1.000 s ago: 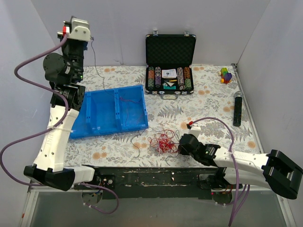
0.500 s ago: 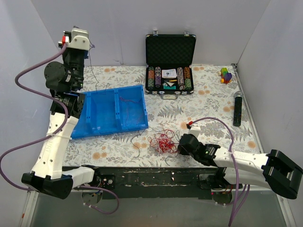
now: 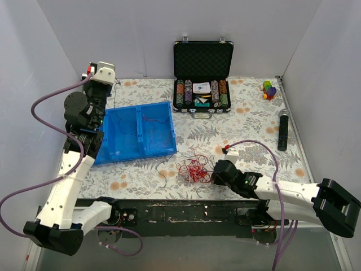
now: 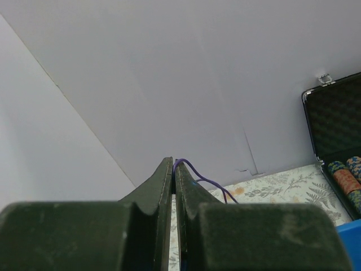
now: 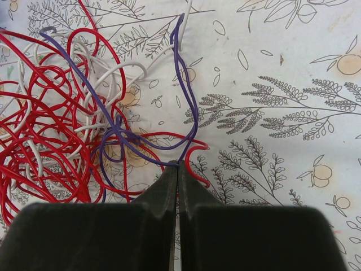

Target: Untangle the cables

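Far left, the raised left gripper (image 4: 173, 165) pinches a thin purple wire (image 4: 198, 180). The right gripper (image 5: 177, 168) has its jaws pinched on a purple strand (image 5: 188, 93) of the red-and-white wire tangle (image 5: 51, 118).

Nothing legible in any view. Some print on the small cards (image 3: 201, 88) inside the open black case (image 3: 203, 59) at twelve o'clock on the table, too small to make out. No brand, number or sign to be read elsewhere.
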`<control>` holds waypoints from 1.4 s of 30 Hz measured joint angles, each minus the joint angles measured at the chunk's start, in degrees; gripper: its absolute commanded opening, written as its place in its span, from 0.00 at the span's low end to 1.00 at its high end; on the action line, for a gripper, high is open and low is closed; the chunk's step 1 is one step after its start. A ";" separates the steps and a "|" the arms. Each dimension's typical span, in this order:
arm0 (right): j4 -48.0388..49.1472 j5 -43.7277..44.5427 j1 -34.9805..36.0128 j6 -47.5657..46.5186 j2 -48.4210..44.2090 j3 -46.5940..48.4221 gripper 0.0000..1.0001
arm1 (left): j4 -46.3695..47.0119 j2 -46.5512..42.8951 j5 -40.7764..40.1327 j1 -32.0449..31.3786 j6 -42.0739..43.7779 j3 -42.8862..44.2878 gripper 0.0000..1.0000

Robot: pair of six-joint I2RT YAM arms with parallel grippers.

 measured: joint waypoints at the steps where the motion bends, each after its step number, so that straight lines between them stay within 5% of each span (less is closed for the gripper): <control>1: 0.00 0.00 0.00 0.00 0.00 0.00 0.01 | -0.26 -0.72 0.02 0.00 -0.09 -0.70 0.00; 28: -0.52 -0.37 0.00 0.11 -0.57 -0.11 0.01 | -13.16 10.51 1.09 0.39 -6.84 -21.81 0.00; 37: -1.36 -0.44 0.00 0.11 -1.18 -0.11 0.01 | -16.28 14.88 1.22 1.03 -6.32 -22.32 0.74; 42: -2.93 -0.79 0.00 0.09 -2.23 -0.11 0.01 | -18.25 14.93 1.55 1.29 -5.97 -18.01 0.87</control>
